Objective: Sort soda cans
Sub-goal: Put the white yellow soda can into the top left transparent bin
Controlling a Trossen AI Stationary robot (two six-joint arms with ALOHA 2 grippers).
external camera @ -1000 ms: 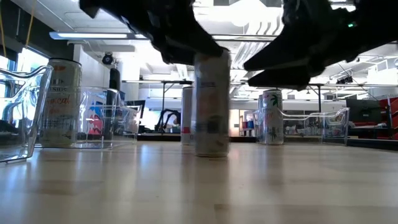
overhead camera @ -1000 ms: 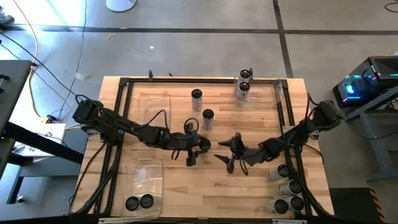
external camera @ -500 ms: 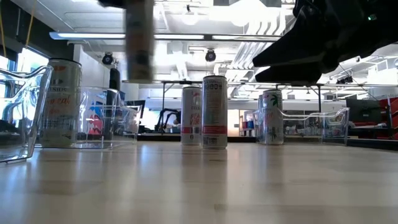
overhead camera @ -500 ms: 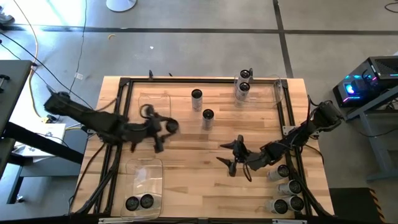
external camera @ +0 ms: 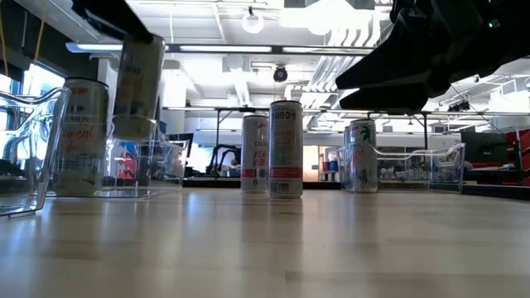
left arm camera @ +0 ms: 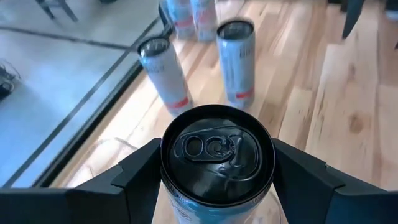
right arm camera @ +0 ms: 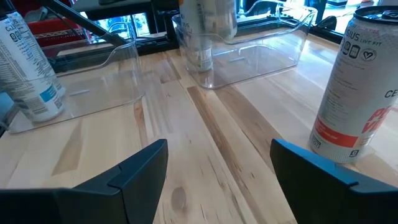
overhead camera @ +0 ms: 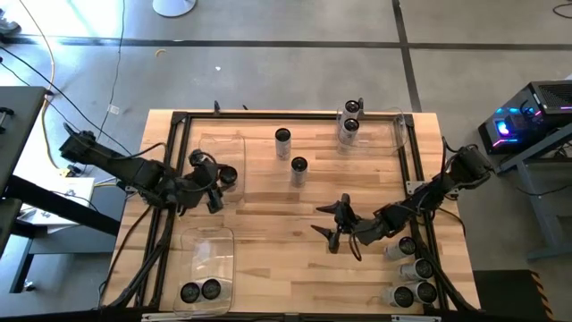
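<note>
**Left arm holding a can aloft over the left bin; right arm waiting open at mid-table**

The left arm is reaching in from the table's left edge, raised across the frame rail, its left gripper (overhead camera: 217, 182) clamping a dark-topped can (left arm camera: 217, 155) between both fingers. In the low view that held can (external camera: 137, 87) is hanging clear of the wood, slightly tilted, above the clear bin (overhead camera: 221, 152) at the far left of the table.

The right arm is bending in from the right edge, its right gripper (overhead camera: 335, 225) pointing toward the table's centre with jaws spread and nothing between them; the wrist view is showing bare wood between the fingers (right arm camera: 136, 171).

Two cans are standing upright at mid-table: one farther back (overhead camera: 282, 139) and one nearer (overhead camera: 298, 167), close together but apart. Two more are sitting in the far right bin (overhead camera: 398, 130). Two dark-topped cans (overhead camera: 200, 291) are resting in the near left bin (overhead camera: 207, 246). A cluster of silvery cans (overhead camera: 412, 279) is grouped at the near right corner, beside the right arm.
</note>
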